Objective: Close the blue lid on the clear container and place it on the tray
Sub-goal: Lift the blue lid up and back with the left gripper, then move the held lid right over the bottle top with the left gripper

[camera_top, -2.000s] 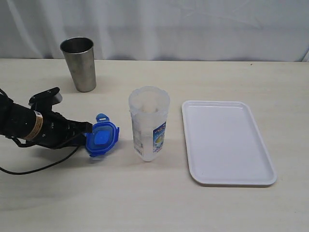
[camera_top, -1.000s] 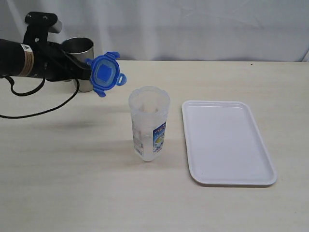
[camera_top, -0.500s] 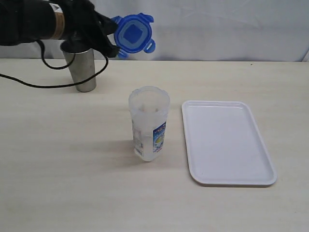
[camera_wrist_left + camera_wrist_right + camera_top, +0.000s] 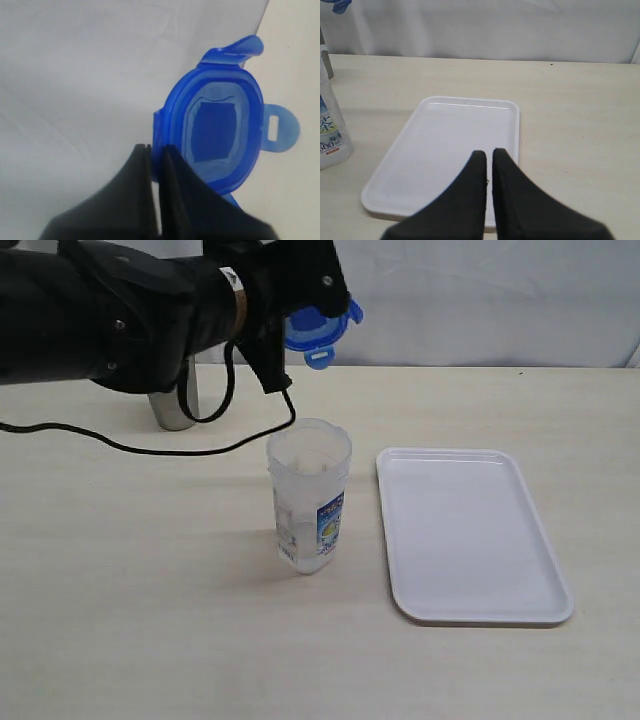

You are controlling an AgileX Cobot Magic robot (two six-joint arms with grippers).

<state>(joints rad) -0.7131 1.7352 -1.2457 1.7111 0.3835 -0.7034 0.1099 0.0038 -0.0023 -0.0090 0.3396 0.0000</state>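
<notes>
Now, left gripper: is pinching the rim of the blue lid between closed fingers and holding it in the air over the far part of the bench.
blue lid: is hanging tilted, higher than the open mouth of the clear container and clear of it. One snap flap is pointing downward in the exterior view. The left wrist view is showing its hollow underside with two flaps sticking out.
clear container: is standing upright and uncovered near the middle of the bench, with its printed label facing the near edge.
tray: is lying flat on the bench between the container and the right edge. It is just beside the container without touching it, and nothing is lying on it.
right gripper: is keeping its two fingers pressed together with nothing between them. Its camera is looking along the tray toward the far edge.
steel tumbler: is standing near the far edge toward the left corner, partly hidden behind the left arm.
black cable: is trailing from the left arm across the bench, ending close to the container's rim.
</notes>
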